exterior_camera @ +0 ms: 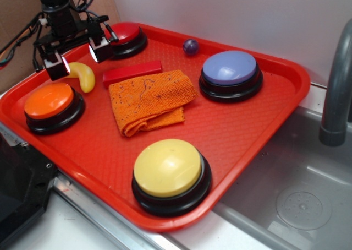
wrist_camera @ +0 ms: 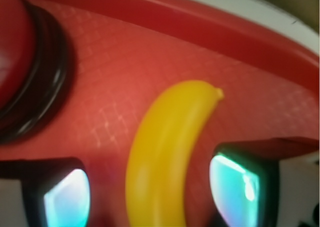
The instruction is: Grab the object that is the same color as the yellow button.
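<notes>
Banana [exterior_camera: 83, 76] is what I am after, the small glossy yellow toy matching the dome of the yellow button [exterior_camera: 168, 167] at the near edge of the red tray [exterior_camera: 275, 104]. It lies on the tray floor at the far left, just beside the orange button [exterior_camera: 49, 100] and near the red block [exterior_camera: 132, 73], with the folded orange cloth [exterior_camera: 151, 99] a little further off.

My pincer [exterior_camera: 78, 55] hangs open right over it. In the wrist view the banana [wrist_camera: 165, 152] runs up between my 2 fingers [wrist_camera: 67, 197], with a gap of tray on each side, so nothing is clamped yet. The red button [wrist_camera: 20, 62] sits off to one side there, clear of my pads.

I judge this to be the approach step, nearly finished: I am lined up and straddling the toy but not gripping it. From the exterior view I cannot tell whether my fingertips are already down at tray level or just above.

The next move calls for a short drop, if any height is left, then a squeeze across the banana's narrow width. The plastic looks slick and curved, so it may squirt out sideways if I close off-centre; the grip should land on the thick middle.
</notes>
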Robot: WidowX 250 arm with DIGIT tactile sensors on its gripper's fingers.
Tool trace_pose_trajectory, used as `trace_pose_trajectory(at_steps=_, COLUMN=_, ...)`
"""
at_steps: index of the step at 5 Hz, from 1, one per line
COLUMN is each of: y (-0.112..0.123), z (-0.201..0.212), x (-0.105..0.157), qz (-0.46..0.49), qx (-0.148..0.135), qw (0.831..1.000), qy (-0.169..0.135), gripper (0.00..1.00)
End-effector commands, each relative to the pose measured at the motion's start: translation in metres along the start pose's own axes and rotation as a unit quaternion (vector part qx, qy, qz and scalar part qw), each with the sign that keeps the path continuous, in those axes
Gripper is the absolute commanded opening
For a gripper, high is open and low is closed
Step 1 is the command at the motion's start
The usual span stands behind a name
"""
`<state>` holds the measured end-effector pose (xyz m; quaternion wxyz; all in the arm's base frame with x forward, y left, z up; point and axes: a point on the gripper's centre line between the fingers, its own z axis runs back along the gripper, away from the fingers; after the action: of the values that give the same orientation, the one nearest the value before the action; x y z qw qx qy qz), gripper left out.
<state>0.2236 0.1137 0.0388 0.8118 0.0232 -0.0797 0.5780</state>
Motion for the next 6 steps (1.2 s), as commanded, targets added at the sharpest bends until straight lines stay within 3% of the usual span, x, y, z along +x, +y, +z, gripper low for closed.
trace_pose_trajectory(at_steps=1, y=0.011, z=-0.017, x=0.009, qz=-0.003, qx=-0.026, qw=1.000, qy=0.000, gripper=1.00)
trace_pose_trajectory(at_steps=2, y=0.011, z=-0.017, x=0.006, qz=-0.006, qx=-0.020, qw=1.000, qy=-0.004, gripper=0.00)
trace_pose_trajectory(at_steps=3, y=0.011, z=-0.012, x=0.004, qz=-0.040, qx=-0.033, qw=0.999, qy=0.005, gripper=0.00)
trace_pose_trajectory(at_steps=4, y=0.002, z=0.013, x=0.004, qz=-0.162, qx=-0.050, qw=0.986, qy=0.009, gripper=0.00)
trace_pose_trajectory(at_steps=5, y=-0.018, z=0.056, x=-0.018, qz=-0.282, qx=-0.068, qw=0.957, qy=0.008, gripper=0.00)
trace_pose_trajectory(at_steps=6, y=-0.036, z=0.095, x=-0.050, qz=-0.401, qx=-0.069, qw=0.913, qy=0.009, gripper=0.00)
